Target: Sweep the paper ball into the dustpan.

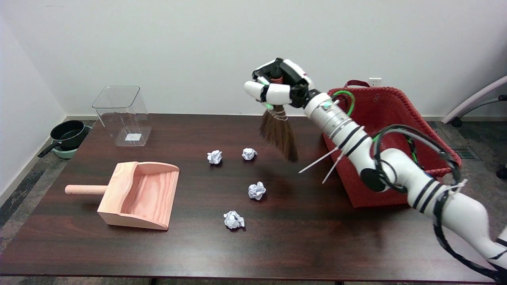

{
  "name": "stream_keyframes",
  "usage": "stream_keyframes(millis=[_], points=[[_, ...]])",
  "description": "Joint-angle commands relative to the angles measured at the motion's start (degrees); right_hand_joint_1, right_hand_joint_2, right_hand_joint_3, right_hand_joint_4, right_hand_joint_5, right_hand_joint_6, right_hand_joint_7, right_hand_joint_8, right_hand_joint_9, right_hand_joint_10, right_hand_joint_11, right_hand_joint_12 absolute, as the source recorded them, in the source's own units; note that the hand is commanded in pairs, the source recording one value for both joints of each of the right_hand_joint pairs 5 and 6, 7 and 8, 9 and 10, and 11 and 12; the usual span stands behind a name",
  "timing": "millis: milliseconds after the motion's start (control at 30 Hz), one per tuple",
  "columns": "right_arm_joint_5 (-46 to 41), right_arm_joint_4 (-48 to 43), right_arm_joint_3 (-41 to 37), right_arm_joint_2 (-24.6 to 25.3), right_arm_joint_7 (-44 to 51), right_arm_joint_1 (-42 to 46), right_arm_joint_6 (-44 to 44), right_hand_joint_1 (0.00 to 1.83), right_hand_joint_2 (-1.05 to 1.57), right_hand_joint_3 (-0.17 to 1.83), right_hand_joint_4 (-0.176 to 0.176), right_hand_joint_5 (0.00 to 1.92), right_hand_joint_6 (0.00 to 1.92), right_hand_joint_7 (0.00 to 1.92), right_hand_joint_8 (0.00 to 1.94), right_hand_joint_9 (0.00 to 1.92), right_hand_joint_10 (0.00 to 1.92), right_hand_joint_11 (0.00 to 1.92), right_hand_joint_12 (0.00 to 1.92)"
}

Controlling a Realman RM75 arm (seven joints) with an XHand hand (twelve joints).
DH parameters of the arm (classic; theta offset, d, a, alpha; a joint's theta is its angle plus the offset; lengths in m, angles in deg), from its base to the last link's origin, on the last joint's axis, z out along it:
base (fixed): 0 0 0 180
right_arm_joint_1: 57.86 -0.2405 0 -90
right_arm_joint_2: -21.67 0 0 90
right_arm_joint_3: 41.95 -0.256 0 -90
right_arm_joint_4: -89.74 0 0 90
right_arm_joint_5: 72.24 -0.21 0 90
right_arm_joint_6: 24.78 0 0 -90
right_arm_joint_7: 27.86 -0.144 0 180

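On the dark table [301, 245], four crumpled paper balls [257, 190] lie loose between the empty wooden dustpan [138, 195] and the red woven basket [390, 118]. Above them, the right hand [277, 88] grips a small brown broom [279, 132], bristles hanging. A clear plastic bin [121, 114] stands behind, apparently empty.

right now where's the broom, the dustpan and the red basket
broom [279, 136], head view, on the brown bristles hanging below the right hand [277, 85].
dustpan [144, 194], head view, on the bare wooden floor of its scoop.
red basket [390, 105], head view, on its woven inner back wall.
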Motion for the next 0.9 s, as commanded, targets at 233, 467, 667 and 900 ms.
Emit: stream_keyframes(millis=[233,467,667,900], points=[[2.2,-17.2,9.8,13.7,0.3,-9.9,1.3,1.24,1.26,0.57,0.000,1.92,1.92,1.92,1.92,1.81,1.81,1.70,1.70],[3.6,-18.7,9.4,13.7,1.1,-12.4,1.9,1.23,1.27,0.57,0.000,1.92,1.92,1.92,1.92,1.82,1.82,1.71,1.71],[3.6,-18.0,6.6,12.5,2.3,-13.2,1.5,1.23,1.28,0.57,0.000,1.92,1.92,1.92,1.92,1.82,1.82,1.71,1.71],[2.8,-13.6,4.1,12.0,1.9,-11.3,1.6,1.23,1.29,0.57,0.000,1.92,1.92,1.92,1.92,1.83,1.83,1.72,1.72]])
